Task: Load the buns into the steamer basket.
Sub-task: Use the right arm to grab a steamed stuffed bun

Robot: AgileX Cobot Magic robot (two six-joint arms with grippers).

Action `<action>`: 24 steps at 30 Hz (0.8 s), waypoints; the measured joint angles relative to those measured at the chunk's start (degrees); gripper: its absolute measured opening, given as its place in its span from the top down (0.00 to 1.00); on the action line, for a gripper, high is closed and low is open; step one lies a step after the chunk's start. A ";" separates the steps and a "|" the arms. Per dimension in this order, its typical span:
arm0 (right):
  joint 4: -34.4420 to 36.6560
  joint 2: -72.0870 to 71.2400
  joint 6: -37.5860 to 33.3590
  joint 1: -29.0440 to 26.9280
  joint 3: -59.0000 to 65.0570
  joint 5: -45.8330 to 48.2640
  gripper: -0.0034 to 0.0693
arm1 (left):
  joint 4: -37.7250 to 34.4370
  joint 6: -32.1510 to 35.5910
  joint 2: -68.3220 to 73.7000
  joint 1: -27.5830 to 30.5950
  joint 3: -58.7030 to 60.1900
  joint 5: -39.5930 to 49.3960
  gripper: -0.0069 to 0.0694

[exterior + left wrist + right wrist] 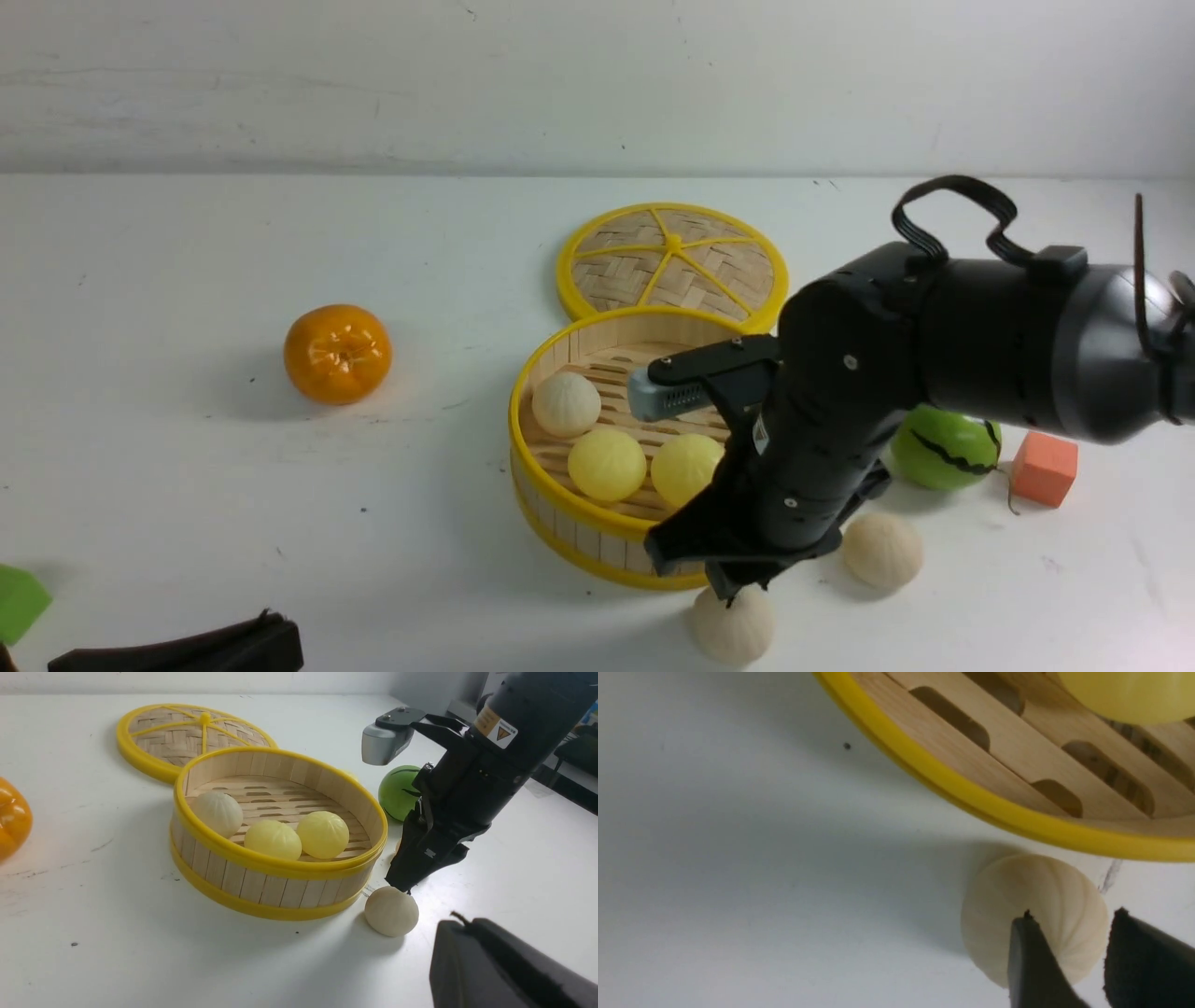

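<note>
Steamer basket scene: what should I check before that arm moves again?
1. Steamer basket uncovered: ok, the woven lid lies behind it.
2. Space inside: ok, bare slats show beside the buns.
3. Right end effector open: ok, its fingertips stand apart.
4. Nearest beige bun centered between those fingertips: not ok, one finger overlaps its middle.
5. Left end effector open: not ok, it is shut.
6. All buns inside: not ok, two beige ones sit outside.

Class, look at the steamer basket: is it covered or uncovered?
Uncovered. The steamer basket shows its slatted floor and three buns, while the woven lid lies beyond it.
</note>
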 joint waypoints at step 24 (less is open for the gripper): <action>-0.25 4.34 -0.31 0.00 -0.43 -0.30 0.86 | 0.00 0.00 0.00 0.00 0.00 0.01 0.87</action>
